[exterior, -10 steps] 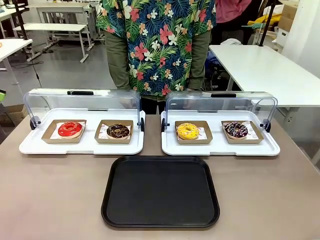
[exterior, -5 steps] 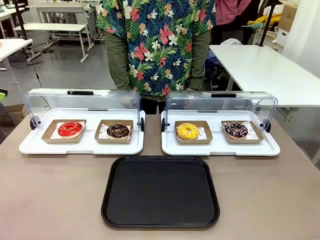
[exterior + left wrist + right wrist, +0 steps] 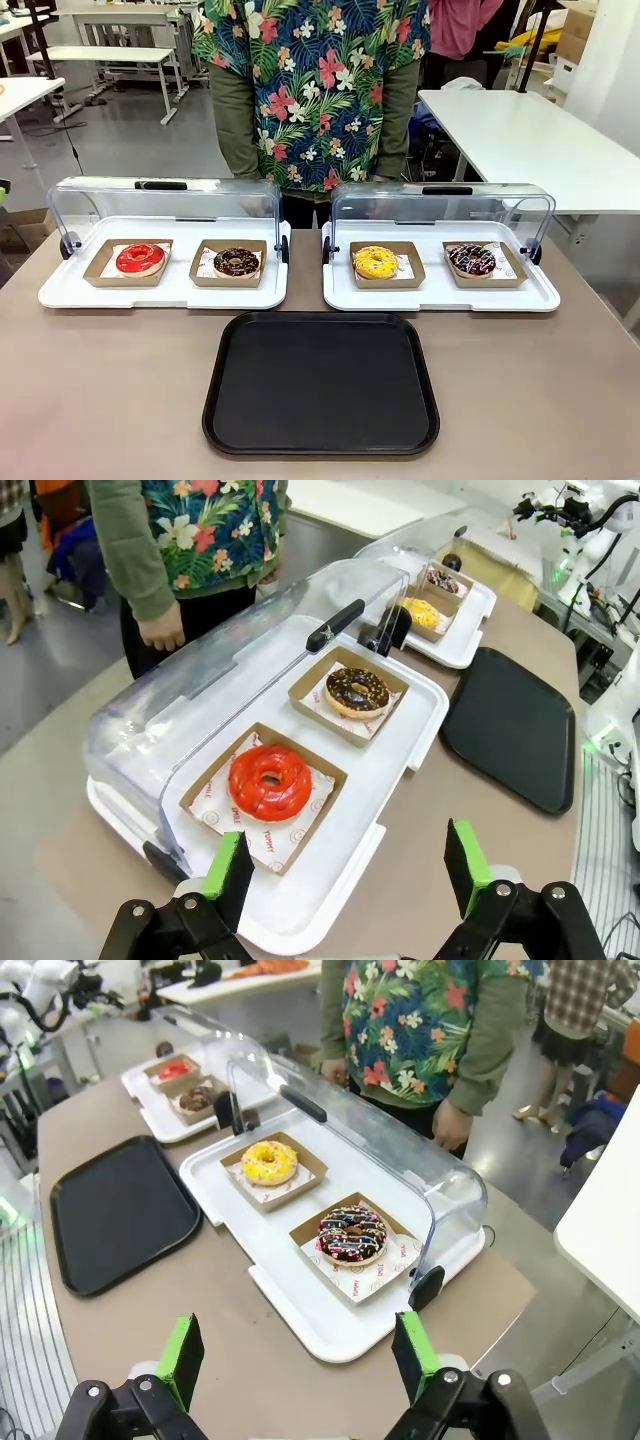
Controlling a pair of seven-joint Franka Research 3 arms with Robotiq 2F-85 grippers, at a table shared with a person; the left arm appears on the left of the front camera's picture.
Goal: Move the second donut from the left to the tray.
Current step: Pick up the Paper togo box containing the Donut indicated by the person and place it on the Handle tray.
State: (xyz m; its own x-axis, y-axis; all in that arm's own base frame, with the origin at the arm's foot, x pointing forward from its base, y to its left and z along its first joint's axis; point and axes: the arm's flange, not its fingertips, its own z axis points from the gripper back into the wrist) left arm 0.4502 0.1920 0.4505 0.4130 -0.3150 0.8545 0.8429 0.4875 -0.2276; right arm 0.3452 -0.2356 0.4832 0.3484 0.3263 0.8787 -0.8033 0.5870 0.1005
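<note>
A brown tabletop in a workshop, front view: the speckled chocolate donut sits in its cardboard tray inside the left white display tray. The black tray lies just before it, and a person stands behind. Left wrist view: the left pincer hangs released over that display tray's end. Right wrist view: the right pincer gapes, released, above the tabletop.

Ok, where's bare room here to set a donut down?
The tray is bare all over. The table is free on both sides of it, in front of the left display tray and the right display tray. Crowded: inside both display trays; the gap between them is narrow.
</note>
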